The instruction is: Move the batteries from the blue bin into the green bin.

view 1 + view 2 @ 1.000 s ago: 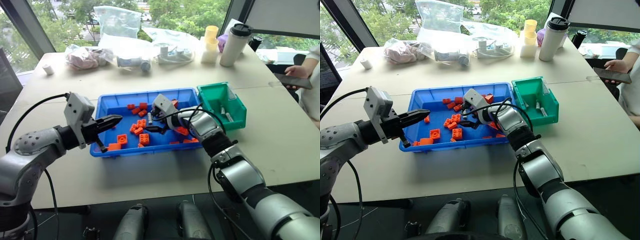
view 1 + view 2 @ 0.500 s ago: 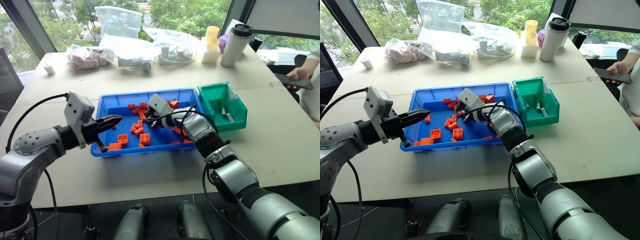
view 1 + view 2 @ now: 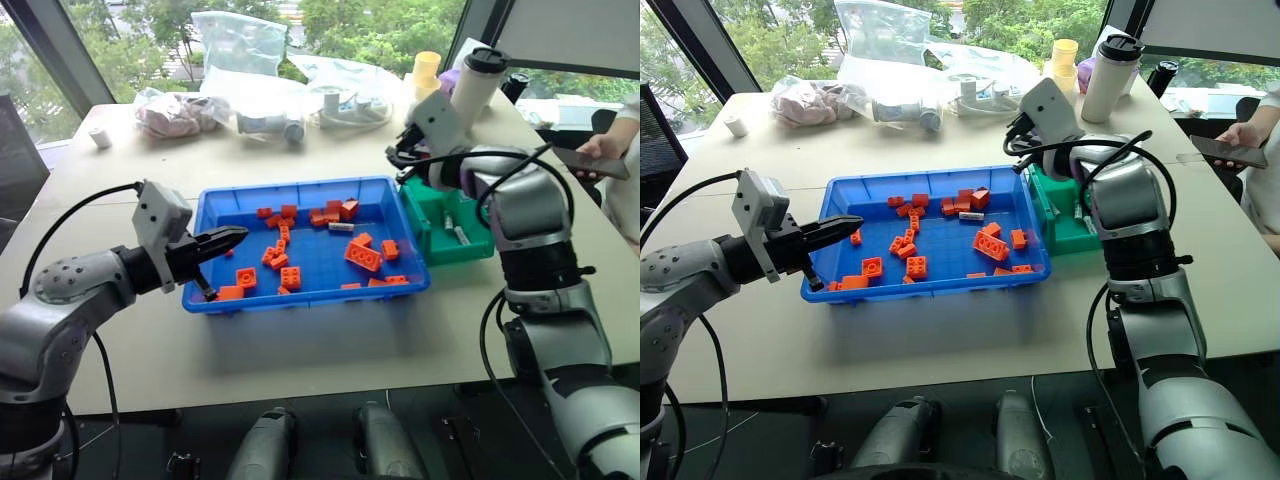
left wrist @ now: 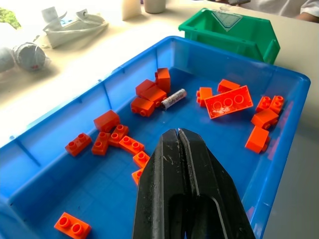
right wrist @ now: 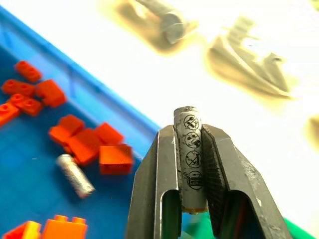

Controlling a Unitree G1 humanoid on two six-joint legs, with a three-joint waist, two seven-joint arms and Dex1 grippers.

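A battery (image 5: 190, 159) is pinched upright between the two black fingers of the right gripper (image 3: 404, 155), lifted up by the far corner of the green bin (image 3: 470, 235), probably so it can be dropped in. It is a thin, shiny grey tube. One more battery (image 4: 173, 99) lies in the blue bin (image 3: 225, 300), just left of the green bin, among bumpy orange bricks (image 3: 363, 256). The left gripper (image 4: 178, 144) is kept shut and empty over the blue bin.

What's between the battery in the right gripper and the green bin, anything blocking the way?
Nothing visible blocks it. The right gripper is shut on a battery, raised near the green bin's far-left corner. The bin is open on top, with batteries already lying inside. One more battery lies in the blue bin.
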